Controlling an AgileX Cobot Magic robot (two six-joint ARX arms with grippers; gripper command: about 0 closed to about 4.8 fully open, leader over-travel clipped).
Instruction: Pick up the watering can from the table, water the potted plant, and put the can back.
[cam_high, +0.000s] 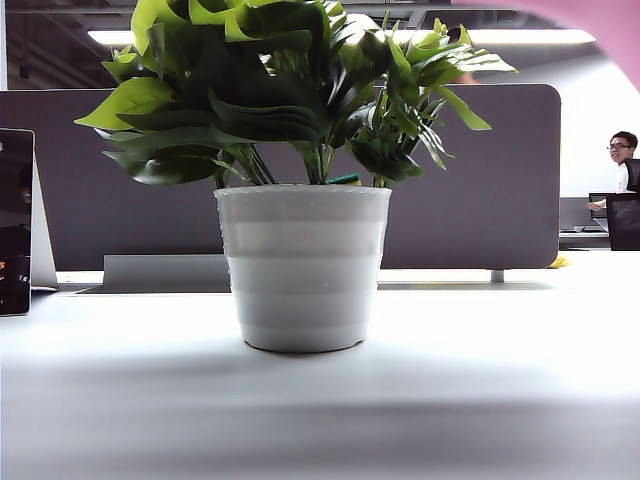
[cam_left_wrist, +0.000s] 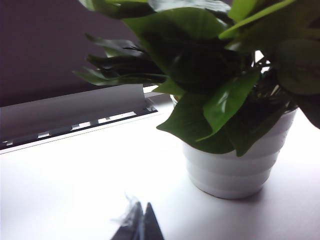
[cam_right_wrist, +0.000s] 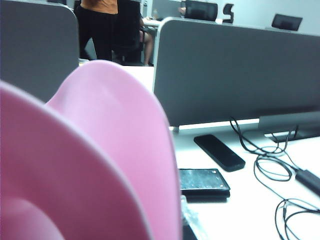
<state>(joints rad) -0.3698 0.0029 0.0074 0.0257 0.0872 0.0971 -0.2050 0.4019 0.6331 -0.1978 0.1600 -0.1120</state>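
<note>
While left gripper (cam_left_wrist: 138, 225) fingers touch, right gripper holds watering can (cam_right_wrist: 85, 165).

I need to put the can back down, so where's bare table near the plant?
Bare table lies either side of the white pot and in front of it. The right wrist view shows clutter: phones and cables by the grey divider.

My right tool sits hidden behind the watering can (cam_right_wrist: 100, 165), which fills the left part of the right wrist view, blurred and cut off. Outside, only a pink sliver (cam_high: 590, 25) shows at the corner. My left tool (cam_left_wrist: 139, 227) shows just dark tips at the edge.
</note>
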